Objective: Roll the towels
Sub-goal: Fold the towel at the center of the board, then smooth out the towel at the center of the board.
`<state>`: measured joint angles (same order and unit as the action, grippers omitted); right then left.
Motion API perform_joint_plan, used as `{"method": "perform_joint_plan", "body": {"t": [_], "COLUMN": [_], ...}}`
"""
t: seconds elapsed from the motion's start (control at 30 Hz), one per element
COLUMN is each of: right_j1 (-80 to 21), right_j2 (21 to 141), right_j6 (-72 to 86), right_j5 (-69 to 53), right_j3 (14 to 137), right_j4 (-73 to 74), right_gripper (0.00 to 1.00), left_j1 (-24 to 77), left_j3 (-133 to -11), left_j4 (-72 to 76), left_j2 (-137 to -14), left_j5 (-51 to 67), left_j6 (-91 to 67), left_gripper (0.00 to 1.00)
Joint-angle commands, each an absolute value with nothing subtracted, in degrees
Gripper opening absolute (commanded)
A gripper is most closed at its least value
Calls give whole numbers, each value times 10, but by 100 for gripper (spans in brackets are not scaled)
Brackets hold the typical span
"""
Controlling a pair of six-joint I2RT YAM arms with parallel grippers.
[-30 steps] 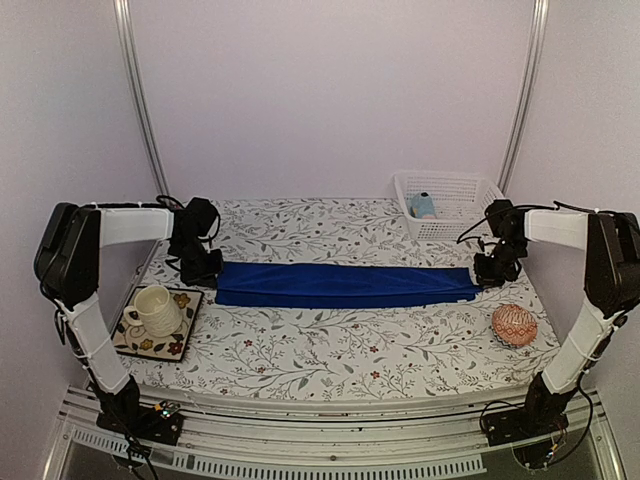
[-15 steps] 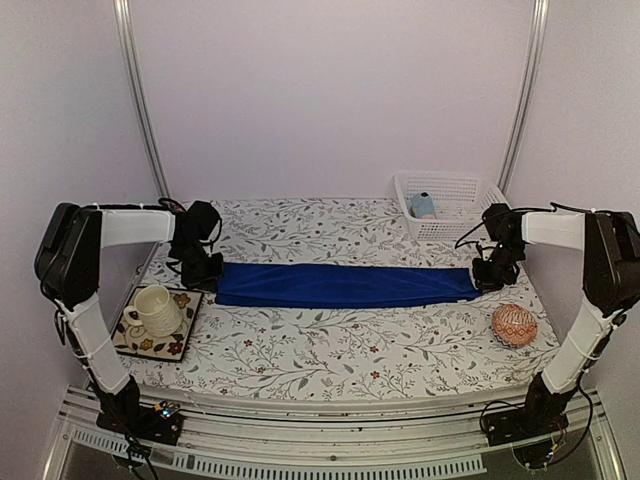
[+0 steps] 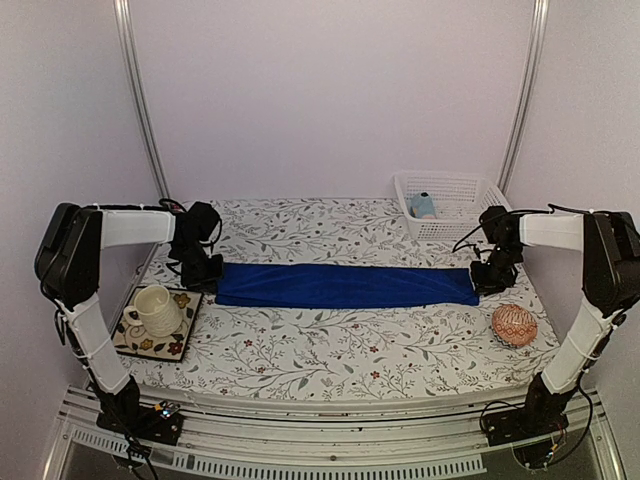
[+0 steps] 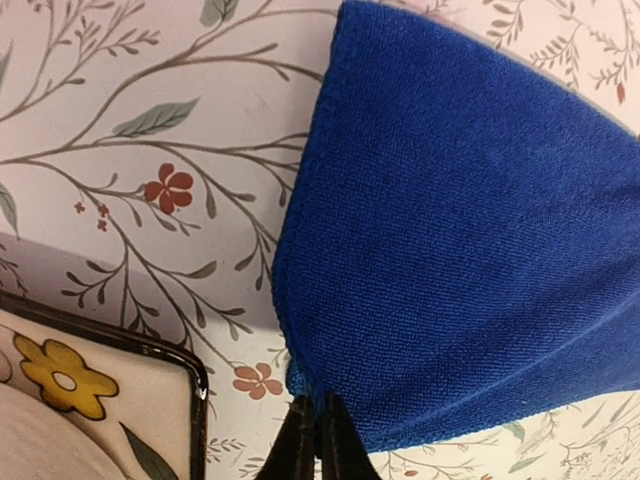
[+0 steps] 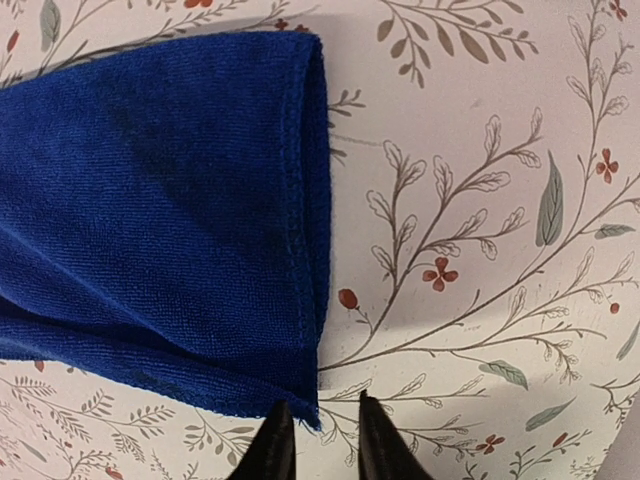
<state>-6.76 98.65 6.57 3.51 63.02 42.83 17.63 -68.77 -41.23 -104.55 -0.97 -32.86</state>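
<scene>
Currently, the royal-blue towel [image 3: 345,285] lies flat on the table [image 3: 330,350], folded into 1 long strip that stretches between the 2 hands. Left hand [image 4: 316,440]: fingers pressed together, tips touching the strip's corner just ahead of them; cannot tell whether cloth is pinched. Right hand [image 5: 320,440]: fingers parted narrowly, holding nothing, with the strip's other corner lying just ahead of the gap, nearer its left finger. Light-blue towel [image 3: 423,206] sits in the white basket [image 3: 470,185], beyond the right hand. Patterned ball [image 3: 514,325] rests nearside of that hand, apart from it.
</scene>
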Motion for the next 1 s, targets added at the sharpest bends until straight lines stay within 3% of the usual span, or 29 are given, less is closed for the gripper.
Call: {"method": "perform_joint_plan", "body": {"t": [0.0,0.13,0.37,0.6,0.77,0.97], "right_j1": [-72,-72,-45,-37,-29,-29], "right_j2": [984,978,995,1058,1105,1138], "right_j6": [64,63,74,89,98,90], "right_j5": [45,40,19,-11,-30,-49], "right_j3": [630,652,720,766,806,846], "right_j4": [428,438,438,408,392,403], "right_gripper": [29,33,42,42,40,30], "left_j1": [182,182,177,172,172,194], "left_j3": [-675,-673,-693,-795,-861,-887], "left_j4": [-426,-437,-449,-428,-411,-407], "left_j2": [-1038,-1018,-1003,-1075,-1121,-1162], "left_j5": [-16,-16,-42,-39,-21,1], "left_j6": [-326,-326,-320,-314,-310,-314], "left_gripper": [21,41,65,64,53,48]}}
